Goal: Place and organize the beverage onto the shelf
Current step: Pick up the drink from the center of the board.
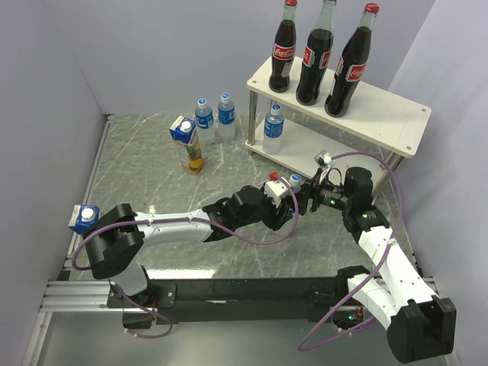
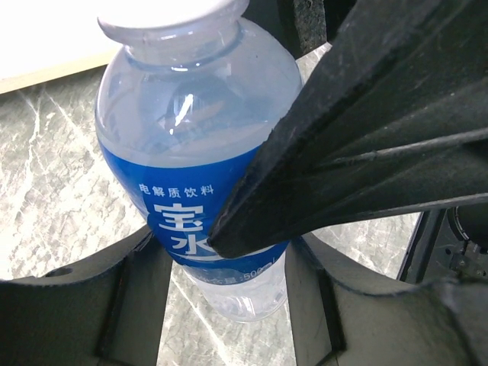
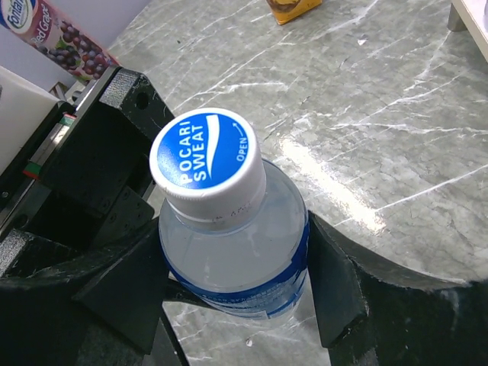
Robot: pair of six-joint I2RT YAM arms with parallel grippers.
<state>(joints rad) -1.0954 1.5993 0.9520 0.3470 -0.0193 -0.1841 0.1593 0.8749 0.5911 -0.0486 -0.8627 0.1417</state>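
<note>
A small clear water bottle (image 1: pixel 293 183) with a blue label is held over the table between the two arms. My left gripper (image 1: pixel 284 201) is shut on it, and its fingers press both sides of the lower body (image 2: pixel 191 152). My right gripper (image 1: pixel 306 192) stands open around the same bottle (image 3: pixel 229 236), one finger on either side just under the blue cap. The shelf (image 1: pixel 385 114) at the back right carries three cola bottles (image 1: pixel 314 57) on its top board. One water bottle (image 1: pixel 273 130) stands on its lower board.
Two water bottles (image 1: pixel 215 116) and a juice carton (image 1: pixel 188 141) stand on the marble table left of the shelf. Another carton (image 1: pixel 84 219) sits at the far left by the left arm's base. Grey walls close in both sides.
</note>
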